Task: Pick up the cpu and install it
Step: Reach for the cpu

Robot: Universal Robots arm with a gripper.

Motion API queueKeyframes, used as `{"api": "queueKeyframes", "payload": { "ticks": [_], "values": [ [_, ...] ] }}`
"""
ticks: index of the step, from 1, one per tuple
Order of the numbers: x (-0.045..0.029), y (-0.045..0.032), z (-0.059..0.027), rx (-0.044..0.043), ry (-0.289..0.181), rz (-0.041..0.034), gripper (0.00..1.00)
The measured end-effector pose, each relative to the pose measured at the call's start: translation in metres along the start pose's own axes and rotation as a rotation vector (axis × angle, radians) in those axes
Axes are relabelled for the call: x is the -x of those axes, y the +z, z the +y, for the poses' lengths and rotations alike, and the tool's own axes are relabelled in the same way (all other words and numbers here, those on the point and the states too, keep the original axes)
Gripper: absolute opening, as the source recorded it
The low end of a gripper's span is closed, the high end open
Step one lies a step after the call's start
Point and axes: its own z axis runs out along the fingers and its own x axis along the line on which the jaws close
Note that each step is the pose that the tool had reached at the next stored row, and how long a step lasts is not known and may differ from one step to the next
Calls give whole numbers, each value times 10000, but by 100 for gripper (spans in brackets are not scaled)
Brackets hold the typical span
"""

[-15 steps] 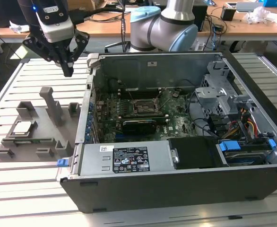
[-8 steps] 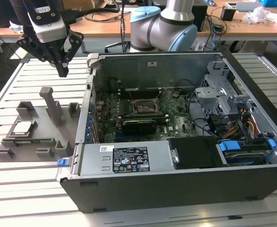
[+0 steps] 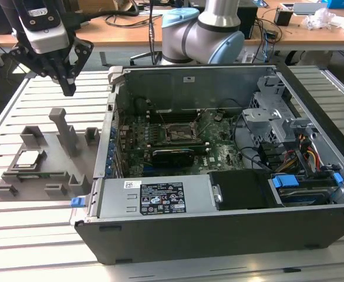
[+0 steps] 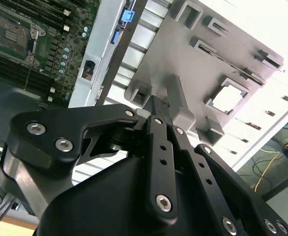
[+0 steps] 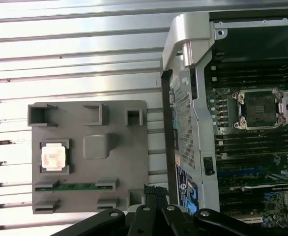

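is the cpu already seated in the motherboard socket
No, in the first wrist view the cpu lies in a pocket of the grey holder tray outside the case, and the motherboard socket is empty.

The silver-and-pale-blue jointed robot arm (image 3: 202,32) rises at the far middle of the scene, its thick joint turned toward the exterior view's left. At the far left, the pale grey wrist housing (image 3: 41,24) sits high and carries the black two-fingered metal gripper (image 3: 68,88), which points almost straight down and hangs in the air. In the second wrist view the black linkage bars (image 4: 65,132) splay outward at the knuckles, and the slim fingers (image 4: 158,147) seem to meet at their tips.
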Motion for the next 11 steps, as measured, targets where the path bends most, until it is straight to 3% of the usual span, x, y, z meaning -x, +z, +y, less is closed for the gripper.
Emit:
{"api": "queueKeyframes", "payload": {
  "ticks": [11],
  "values": [
    [-218, -4, -16, 0, 0, 0, 11]
  ]
}}
